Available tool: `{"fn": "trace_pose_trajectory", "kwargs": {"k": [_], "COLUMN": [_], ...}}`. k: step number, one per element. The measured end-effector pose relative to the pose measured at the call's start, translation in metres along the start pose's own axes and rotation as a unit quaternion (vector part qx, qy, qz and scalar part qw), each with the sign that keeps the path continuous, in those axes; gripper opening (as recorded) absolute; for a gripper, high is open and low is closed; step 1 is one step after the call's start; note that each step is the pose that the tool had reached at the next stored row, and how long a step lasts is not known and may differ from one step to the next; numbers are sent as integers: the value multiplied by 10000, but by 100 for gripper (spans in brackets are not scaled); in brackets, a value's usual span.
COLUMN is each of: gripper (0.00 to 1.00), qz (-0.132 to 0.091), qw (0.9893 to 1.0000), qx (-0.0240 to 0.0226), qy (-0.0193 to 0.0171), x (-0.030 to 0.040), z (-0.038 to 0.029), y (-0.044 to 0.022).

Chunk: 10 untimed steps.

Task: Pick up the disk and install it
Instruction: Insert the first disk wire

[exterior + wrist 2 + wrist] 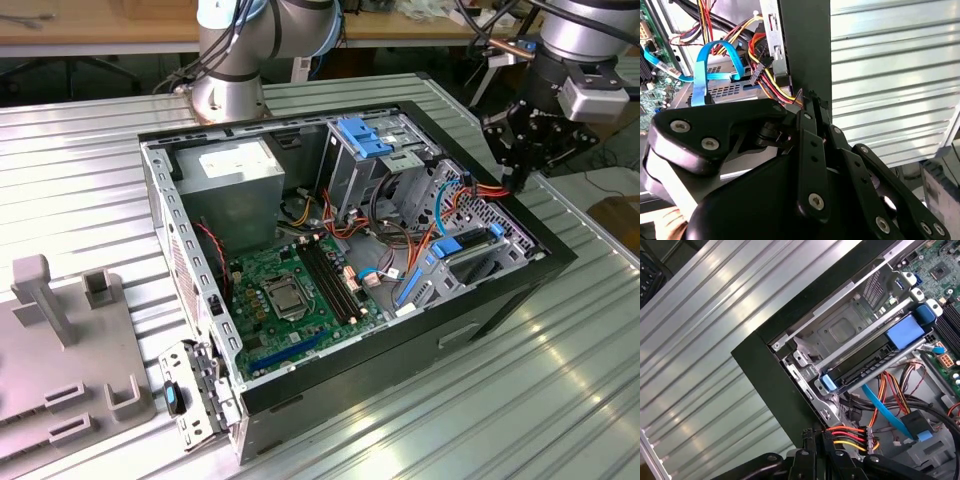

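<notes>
The disk (867, 362), a flat dark drive with bright blue carrier ends, lies inside the metal drive cage at the case's front corner. In the exterior view its blue frame (447, 245) shows low in the case, toward the exterior view's right. My black gripper (515, 180) hangs just over the case's wall at the exterior view's right, above and behind the disk. In both wrist views the gripper (809, 97) (815, 436) is nearly shut, its fingers holding a bundle of red, orange and yellow wires (850, 435).
The open black computer case (400, 330) lies on a ribbed metal table (500, 420). Inside are a green motherboard (290, 290), a grey power supply (240, 175), a light-blue ribbed bracket (365, 135) and blue cables (700, 75). A grey fixture (60, 330) stands at the exterior view's left.
</notes>
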State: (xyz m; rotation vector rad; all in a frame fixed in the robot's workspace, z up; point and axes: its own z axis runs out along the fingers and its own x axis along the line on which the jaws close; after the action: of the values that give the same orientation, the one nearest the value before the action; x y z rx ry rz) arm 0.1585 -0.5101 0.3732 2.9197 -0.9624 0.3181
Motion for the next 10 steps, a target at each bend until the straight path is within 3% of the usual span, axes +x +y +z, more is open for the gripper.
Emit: {"fn": "trace_pose_trajectory", "kwargs": {"k": [5,10], "gripper": [17,17], "qz": [83,444], "qw": [10000,9990], "qx": [-20,-101], "qy": [3,11], "x": [-57,-57], "z": [-11,-11], "y": [44,44]}}
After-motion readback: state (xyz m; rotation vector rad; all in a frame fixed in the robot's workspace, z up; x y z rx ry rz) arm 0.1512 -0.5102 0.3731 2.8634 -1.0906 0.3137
